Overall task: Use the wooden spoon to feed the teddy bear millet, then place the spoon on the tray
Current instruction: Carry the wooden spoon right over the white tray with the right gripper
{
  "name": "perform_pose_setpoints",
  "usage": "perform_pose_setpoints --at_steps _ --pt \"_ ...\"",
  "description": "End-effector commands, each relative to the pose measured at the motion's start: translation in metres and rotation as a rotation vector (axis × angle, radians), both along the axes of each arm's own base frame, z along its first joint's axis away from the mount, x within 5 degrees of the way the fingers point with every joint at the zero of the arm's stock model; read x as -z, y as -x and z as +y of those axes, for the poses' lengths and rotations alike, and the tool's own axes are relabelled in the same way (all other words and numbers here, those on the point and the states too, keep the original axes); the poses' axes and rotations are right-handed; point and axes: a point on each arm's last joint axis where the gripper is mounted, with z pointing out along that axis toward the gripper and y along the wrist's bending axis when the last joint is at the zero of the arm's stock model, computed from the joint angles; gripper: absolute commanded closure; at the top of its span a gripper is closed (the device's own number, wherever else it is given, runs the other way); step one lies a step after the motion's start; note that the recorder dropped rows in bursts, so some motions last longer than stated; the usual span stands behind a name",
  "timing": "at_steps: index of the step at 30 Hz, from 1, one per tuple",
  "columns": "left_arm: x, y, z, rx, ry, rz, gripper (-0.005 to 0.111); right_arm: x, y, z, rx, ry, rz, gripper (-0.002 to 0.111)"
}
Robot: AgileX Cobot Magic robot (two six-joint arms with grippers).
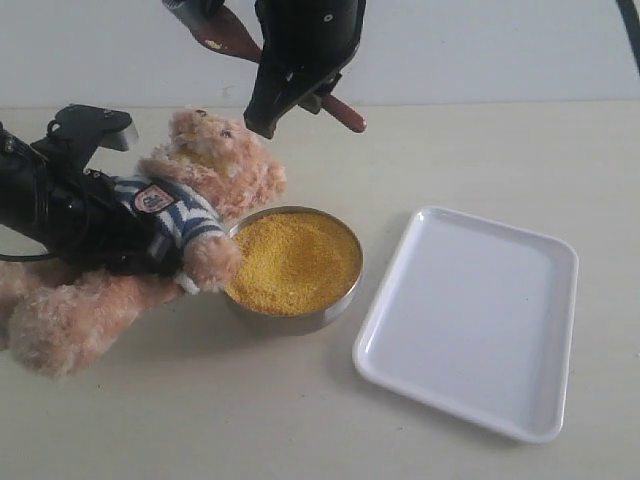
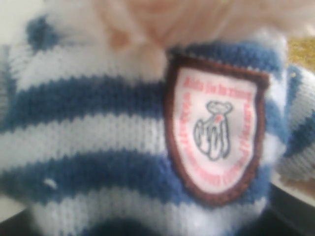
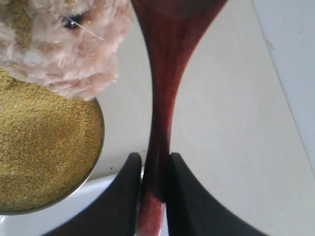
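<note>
From the exterior view, the teddy bear (image 1: 215, 165) leans at the left of the surface (image 1: 200, 420), its striped torso clamped in the left pincer (image 1: 140, 245). One fluffy paw rests on the rim of the steel bowl (image 1: 300, 322), which is filled nearly to the brim with the millet (image 1: 293, 262), fine bright yellow grains. The tray (image 1: 470, 320), white and glossy with rounded corners, lies just to the right of the bowl. Just to the right of the bear's head, the right pincer (image 1: 280, 105) carries the wooden spoon (image 1: 228, 35). Its round end points left and its handle tip pokes out to the right. Only this view shows the whole layout.

The left wrist view is filled by the bear's navy-and-white knitted shirt (image 2: 98, 132) and its shield-shaped chest badge (image 2: 216, 132), which has a dark red border, pink lettering and a small bear figure. None of that detail can be read from the exterior view. The pincer's fingers are not clearly visible here. A sliver of yellow grain shows at one corner.

The right wrist view gives the grip itself. Two black fingers (image 3: 123, 196) are closed tight on the slim reddish-brown handle (image 3: 165, 98), which widens toward the spoon's bowl at the frame edge. Beyond them are the bear's fuzzy face (image 3: 74, 49), with grains stuck in the fur, and the millet-filled bowl (image 3: 39, 147) below it.
</note>
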Motion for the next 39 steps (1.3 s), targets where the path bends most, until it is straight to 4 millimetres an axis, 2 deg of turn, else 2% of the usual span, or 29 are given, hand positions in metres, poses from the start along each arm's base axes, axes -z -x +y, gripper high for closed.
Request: perform_pose_setpoints --at_steps 1,5,10,14,17,21,25,30,35,39 --pt "-0.014 0.001 0.001 -0.015 0.019 -0.041 0.103 -0.007 0.000 -0.005 0.014 -0.032 0.006 0.109" --pt "-0.014 0.002 0.009 -0.020 0.006 -0.025 0.103 -0.007 -0.001 -0.007 0.037 -0.055 0.020 0.109" --pt "-0.013 -0.002 0.030 -0.099 -0.007 -0.010 0.103 -0.005 -0.005 -0.012 0.081 -0.142 0.097 0.109" --pt "-0.014 -0.004 0.042 -0.140 -0.007 -0.005 0.103 0.011 -0.006 -0.022 0.113 -0.142 0.173 0.109" --pt "-0.014 -0.006 0.045 -0.159 -0.004 -0.024 0.103 0.040 0.003 -0.039 0.145 -0.065 0.266 0.109" --pt "-0.015 -0.006 0.045 -0.163 -0.005 -0.028 0.103 0.060 0.014 -0.057 0.175 -0.017 0.343 0.109" --pt "-0.015 -0.007 0.046 -0.168 -0.007 -0.042 0.103 0.069 0.022 -0.075 0.216 -0.012 0.400 0.109" --pt "-0.015 -0.012 0.048 -0.197 -0.016 -0.103 0.103 0.090 0.033 -0.114 0.339 -0.036 0.539 0.109" --pt "0.000 -0.014 0.048 -0.251 0.003 -0.072 0.103 0.105 0.042 -0.132 0.391 -0.012 0.601 0.109" --pt "0.002 -0.017 0.048 -0.294 0.033 -0.083 0.103 0.114 0.048 -0.138 0.405 0.012 0.633 0.109"
